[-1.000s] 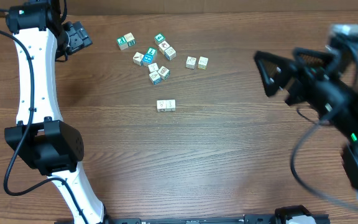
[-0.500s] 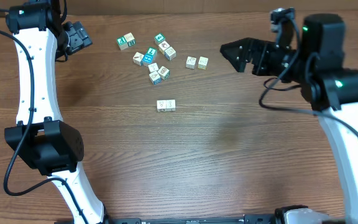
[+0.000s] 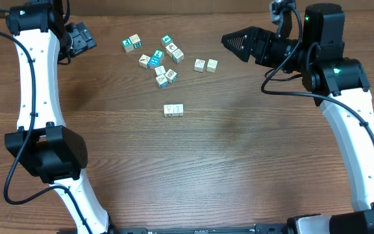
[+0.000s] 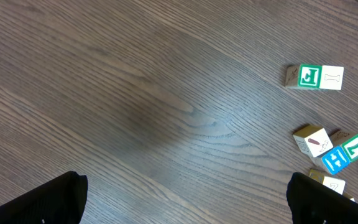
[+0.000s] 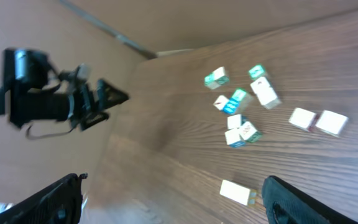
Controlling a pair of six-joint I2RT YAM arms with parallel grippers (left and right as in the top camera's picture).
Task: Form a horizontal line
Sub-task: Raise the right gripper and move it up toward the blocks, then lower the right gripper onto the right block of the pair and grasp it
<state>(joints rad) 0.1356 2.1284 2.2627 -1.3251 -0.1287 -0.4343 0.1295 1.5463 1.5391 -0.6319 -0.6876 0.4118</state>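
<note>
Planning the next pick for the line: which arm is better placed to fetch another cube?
Probably right: the right gripper, jaws open, hangs near the pair of pale cubes. The left gripper sits farther off, past the cube cluster.

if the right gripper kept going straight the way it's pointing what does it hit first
Probably none of the cubes: the right gripper points left, passing well above them.

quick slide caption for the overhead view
Open right gripper points toward loose cubes; a two-cube row sits apart on the table.
</note>
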